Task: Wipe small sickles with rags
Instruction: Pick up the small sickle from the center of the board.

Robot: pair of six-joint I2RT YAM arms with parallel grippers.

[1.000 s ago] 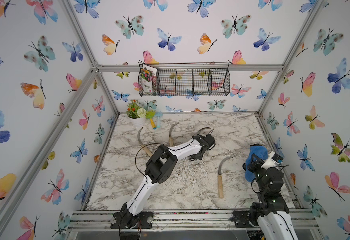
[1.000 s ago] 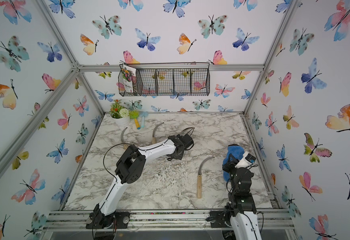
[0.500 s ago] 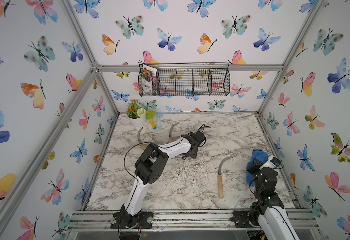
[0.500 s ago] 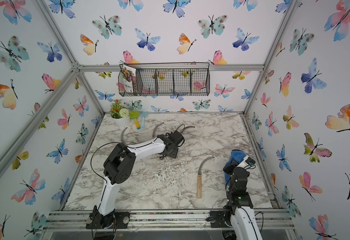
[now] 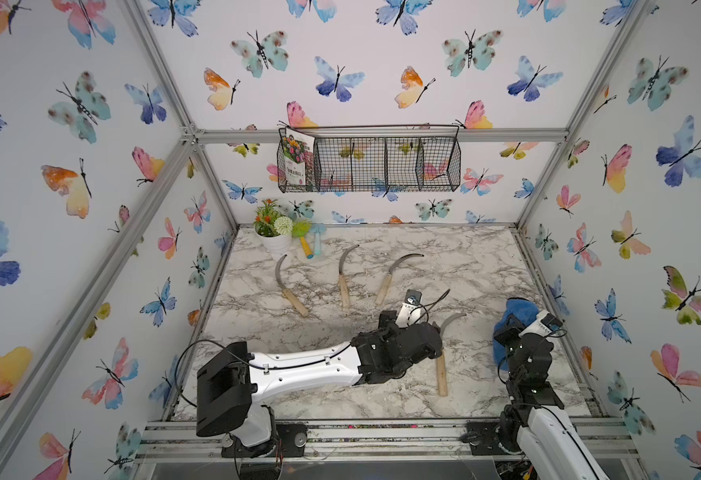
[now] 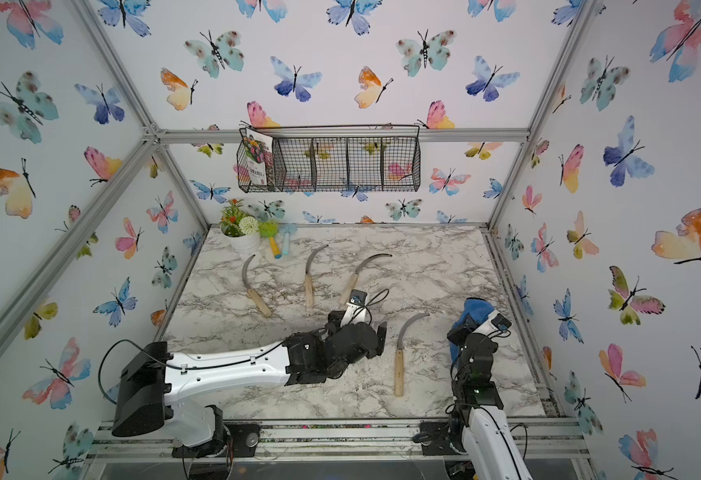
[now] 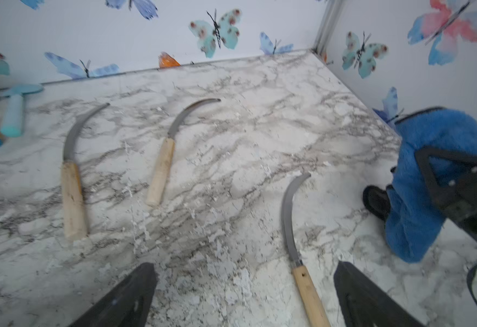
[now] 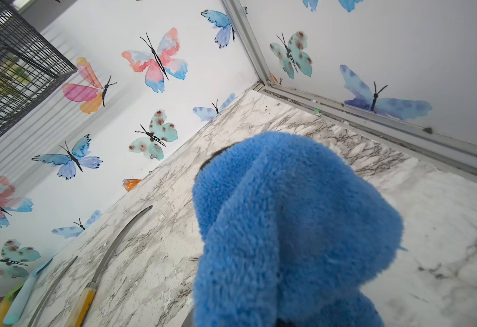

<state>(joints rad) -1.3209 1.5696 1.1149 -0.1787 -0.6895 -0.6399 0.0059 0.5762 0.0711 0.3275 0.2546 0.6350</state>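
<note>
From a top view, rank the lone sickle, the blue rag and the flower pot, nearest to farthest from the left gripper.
1. The lone sickle, right beside the left gripper.
2. The blue rag, by the right wall.
3. The flower pot, back left corner.

Row of three across mid-frame in both top views: left sickle (image 5: 295, 301), middle sickle (image 5: 344, 291), right sickle (image 5: 383, 289). Fourth sickle (image 6: 398, 374) alone, lower right of centre. All flat, curved grey blades toward frame top, pale wood handles below. Rag (image 6: 475, 307): fluffy blue, bunched, hanging, right of fourth sickle, not touching it.
</note>
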